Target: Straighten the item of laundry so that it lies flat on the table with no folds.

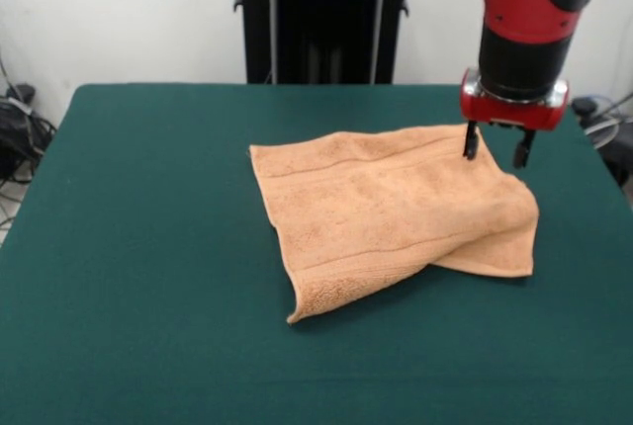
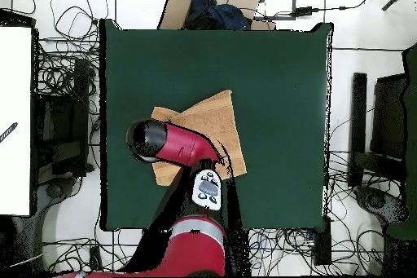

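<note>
Front view gives you one towel point(image 1: 381, 212), one table point(image 1: 138, 247) and one gripper point(image 1: 497, 148), nothing else on the green top. The peach-orange towel lies right of the table's middle, not flat: its right side is doubled over, so a lower layer sticks out beneath the upper one at the right corner, and the near corner curls up slightly off the felt. You can see a woven band running along the far edge and another near the front edge. The gripper hangs over the towel's far right corner with its two dark fingers point(image 1: 471, 141) spread apart and nothing between them; whether the tips touch the cloth you cannot tell from here. Overhead view adds what the front misses: the red arm point(image 2: 175, 144) crosses the towel point(image 2: 213, 120) and covers much of it, hiding the gripper entirely, while cables point(image 2: 61, 87) and a cardboard box point(image 2: 199, 2) lie around the table point(image 2: 277, 87).
</note>
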Robot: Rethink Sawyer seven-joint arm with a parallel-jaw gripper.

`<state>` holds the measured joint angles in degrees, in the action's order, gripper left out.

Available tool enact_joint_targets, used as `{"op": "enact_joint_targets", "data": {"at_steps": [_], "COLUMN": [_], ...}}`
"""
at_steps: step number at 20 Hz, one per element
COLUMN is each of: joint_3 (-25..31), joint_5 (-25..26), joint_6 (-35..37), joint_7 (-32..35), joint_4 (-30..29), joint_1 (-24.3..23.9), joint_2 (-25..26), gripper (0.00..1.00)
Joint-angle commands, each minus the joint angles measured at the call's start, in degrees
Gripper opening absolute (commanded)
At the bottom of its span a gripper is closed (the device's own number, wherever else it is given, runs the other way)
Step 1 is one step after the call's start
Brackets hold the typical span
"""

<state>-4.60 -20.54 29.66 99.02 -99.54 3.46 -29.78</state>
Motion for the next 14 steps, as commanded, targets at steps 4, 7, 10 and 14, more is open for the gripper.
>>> {"op": "enact_joint_targets", "data": {"at_steps": [4,7,10,14], "joint_3": [-0.3,-0.8,-0.4,0.5], "joint_5": [1.6,2.0,1.6,1.4], "joint_6": [4.0,7.3,6.6,5.2], "joint_7": [10.7,10.4,10.6,10.1], "joint_4": [1.4,4.1,4.4,5.1], "joint_1": [2.0,2.1,2.1,1.7], "joint_2": [-1.3,-1.5,-0.8,0.6], "gripper": [1.00,1.00,1.00,1.00]}}
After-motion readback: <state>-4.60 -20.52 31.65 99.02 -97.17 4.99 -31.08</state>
